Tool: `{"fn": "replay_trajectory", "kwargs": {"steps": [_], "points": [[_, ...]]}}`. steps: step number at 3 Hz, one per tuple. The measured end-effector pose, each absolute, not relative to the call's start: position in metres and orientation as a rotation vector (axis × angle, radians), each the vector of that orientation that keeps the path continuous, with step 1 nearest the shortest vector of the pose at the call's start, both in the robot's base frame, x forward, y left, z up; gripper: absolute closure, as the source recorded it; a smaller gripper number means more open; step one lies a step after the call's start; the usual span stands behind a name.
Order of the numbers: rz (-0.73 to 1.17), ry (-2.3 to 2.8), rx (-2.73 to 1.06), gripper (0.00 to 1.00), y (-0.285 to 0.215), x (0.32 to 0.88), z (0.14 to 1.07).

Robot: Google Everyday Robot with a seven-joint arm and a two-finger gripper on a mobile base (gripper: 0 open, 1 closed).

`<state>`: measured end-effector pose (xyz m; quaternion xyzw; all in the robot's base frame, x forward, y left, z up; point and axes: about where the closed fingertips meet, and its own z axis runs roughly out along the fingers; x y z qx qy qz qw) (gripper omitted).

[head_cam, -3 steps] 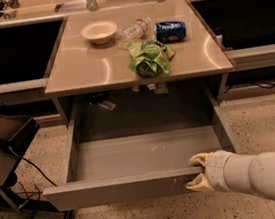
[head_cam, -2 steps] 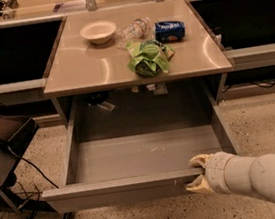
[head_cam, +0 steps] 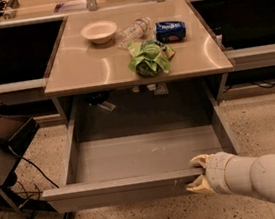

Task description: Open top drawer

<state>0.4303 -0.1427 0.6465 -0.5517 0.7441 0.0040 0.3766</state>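
**Drawer out; hand on its front wall**

We find the drawer [head_cam: 143, 153] standing far out from under the desk's [head_cam: 86, 67] front edge, its floor bare. The hand [head_cam: 199, 174] sits on the drawer's front wall, out from the desk's front right corner. One finger is inside the wall and one outside, opening around the lip.

Handling, our judgement: stiff sheet metal, fairly heavy, running on slides. The face is smooth and has no handle, so the top lip of the front wall is the only hold. A grip here is off-centre and may rack the drawer, so any pull should go square to the front edge. The task looks all but done.
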Motion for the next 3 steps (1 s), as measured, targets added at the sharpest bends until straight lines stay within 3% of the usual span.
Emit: {"fn": "replay_trajectory", "kwargs": {"steps": [3], "points": [[0.01, 1.903, -1.411, 0.11, -0.1427, 0.4303, 0.6465]]}}
